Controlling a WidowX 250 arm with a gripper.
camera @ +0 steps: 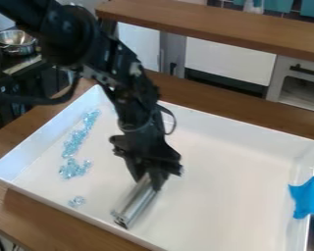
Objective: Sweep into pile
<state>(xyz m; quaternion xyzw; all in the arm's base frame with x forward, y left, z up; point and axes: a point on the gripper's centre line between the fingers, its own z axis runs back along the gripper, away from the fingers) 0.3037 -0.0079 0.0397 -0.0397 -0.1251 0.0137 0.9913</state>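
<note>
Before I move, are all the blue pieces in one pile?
No, a small clump lies apart from the longer trail of blue pieces.

- Tray [251, 135]: plain white, faintly bluish along its left wall.
- Small pieces [73, 169] near tray's left edge: pale icy blue, translucent, glints of white.
- Tool [137, 203] near tray's front edge: silver-grey, bright lengthwise streaks, darker end.
- Arm [67, 34] and gripper [151, 180]: black, grey highlights.
- Sheet-like item [309, 197] over tray's right edge: solid vivid blue.
- Table [41, 211]: medium brown, wood-toned.
- Shelf [219, 27]: similar brown.
- Bowl [15, 39]: shiny silver.
- Wall panels [300, 7]: 1 teal hue.
</note>
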